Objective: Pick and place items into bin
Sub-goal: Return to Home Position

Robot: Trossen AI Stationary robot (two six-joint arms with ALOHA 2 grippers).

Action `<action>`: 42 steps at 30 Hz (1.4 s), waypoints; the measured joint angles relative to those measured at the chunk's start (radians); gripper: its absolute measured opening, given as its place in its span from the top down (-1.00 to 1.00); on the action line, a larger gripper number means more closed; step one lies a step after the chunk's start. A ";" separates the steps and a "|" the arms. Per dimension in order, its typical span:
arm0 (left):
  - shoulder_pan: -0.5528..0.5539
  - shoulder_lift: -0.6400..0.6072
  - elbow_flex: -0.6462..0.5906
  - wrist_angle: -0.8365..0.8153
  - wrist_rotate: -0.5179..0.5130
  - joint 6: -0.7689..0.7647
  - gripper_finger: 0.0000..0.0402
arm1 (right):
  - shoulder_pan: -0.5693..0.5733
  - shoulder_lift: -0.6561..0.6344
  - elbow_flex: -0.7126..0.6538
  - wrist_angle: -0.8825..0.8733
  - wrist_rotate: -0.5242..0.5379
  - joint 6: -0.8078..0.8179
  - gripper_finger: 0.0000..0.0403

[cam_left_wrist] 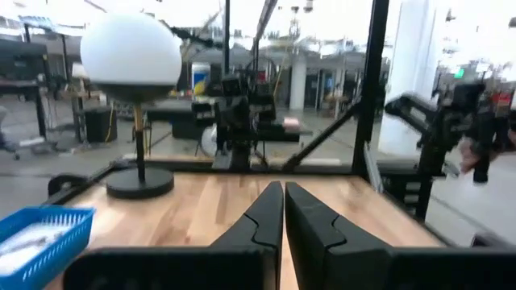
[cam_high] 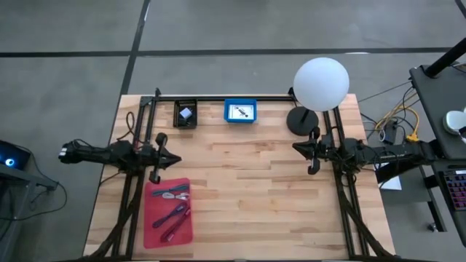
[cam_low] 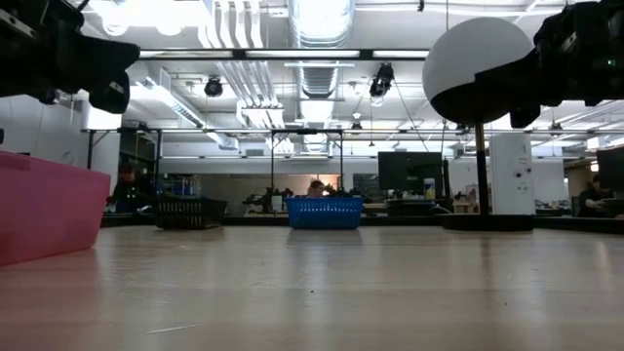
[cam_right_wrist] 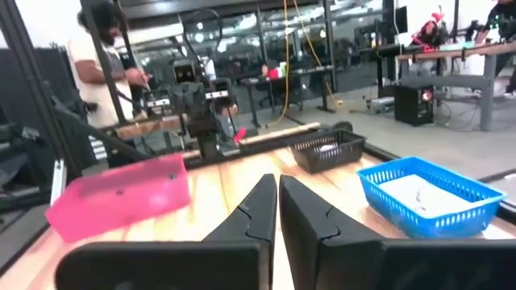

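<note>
Beside the left jaws, toward the near edge of the wooden bench (cam_high: 247,182), a red rectangular plastic bin (cam_high: 183,237) is seen, with tied charger cables (cam_high: 173,195) lying inside it. The left jaws and the right jaws are each pressed shut on nothing, held above the bench, facing one another, well apart.

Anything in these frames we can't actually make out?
- Flat red plastic bin: high view shows tied cables inside, too small to count; in low view its wall hides them.
- Black mesh basket: pale piece inside, too small to identify in high view.
- Blue plastic basket: white contents too small in high view, blurred in right wrist view, cut by the edge in left wrist view.
- Left tool, right tool: cut by the top edge in low view.
</note>
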 joint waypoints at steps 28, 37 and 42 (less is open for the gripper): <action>0.000 -0.004 -0.002 -0.094 0.004 -0.096 1.00 | 0.000 -0.261 0.000 -0.187 -0.119 -0.004 0.96; 0.000 -0.003 -0.003 -0.095 0.006 -0.094 1.00 | 0.002 -0.264 0.000 -0.231 -0.089 0.030 0.96; 0.000 -0.003 -0.003 -0.095 0.006 -0.096 1.00 | 0.002 -0.263 0.000 -0.209 0.006 0.001 0.96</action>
